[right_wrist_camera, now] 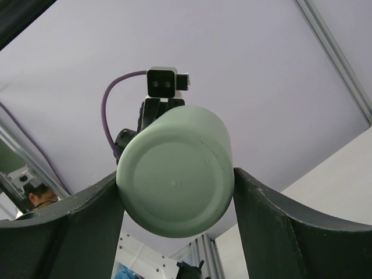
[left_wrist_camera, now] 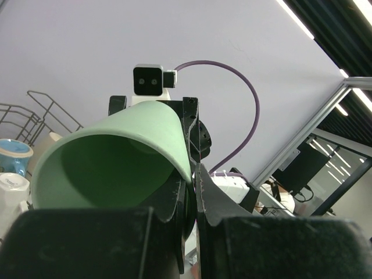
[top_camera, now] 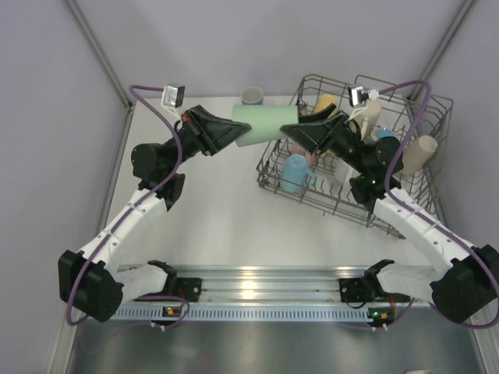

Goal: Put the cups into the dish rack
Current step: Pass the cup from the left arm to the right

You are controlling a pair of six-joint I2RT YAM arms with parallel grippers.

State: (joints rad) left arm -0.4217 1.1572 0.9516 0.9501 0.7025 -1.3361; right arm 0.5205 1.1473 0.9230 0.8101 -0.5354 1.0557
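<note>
A mint green tumbler (top_camera: 265,125) hangs level in the air between my two grippers, left of the dish rack (top_camera: 343,204). My left gripper (top_camera: 243,131) is shut on its rim, one finger inside the mouth and one outside (left_wrist_camera: 190,174); the tumbler's open mouth (left_wrist_camera: 116,163) fills the left wrist view. My right gripper (top_camera: 295,128) has a finger on each side of the tumbler's base (right_wrist_camera: 174,174), both touching it. In the rack are a light blue cup (top_camera: 295,173), a yellow one (top_camera: 323,104), a cream one (top_camera: 373,115) and a beige one (top_camera: 421,152).
A pale mug (top_camera: 251,95) stands on the table at the back, left of the rack. The rack sits tilted at the right half of the table. A rail runs along the near edge. The left wrist view shows rack wires (left_wrist_camera: 35,110) and a light blue cup (left_wrist_camera: 11,154).
</note>
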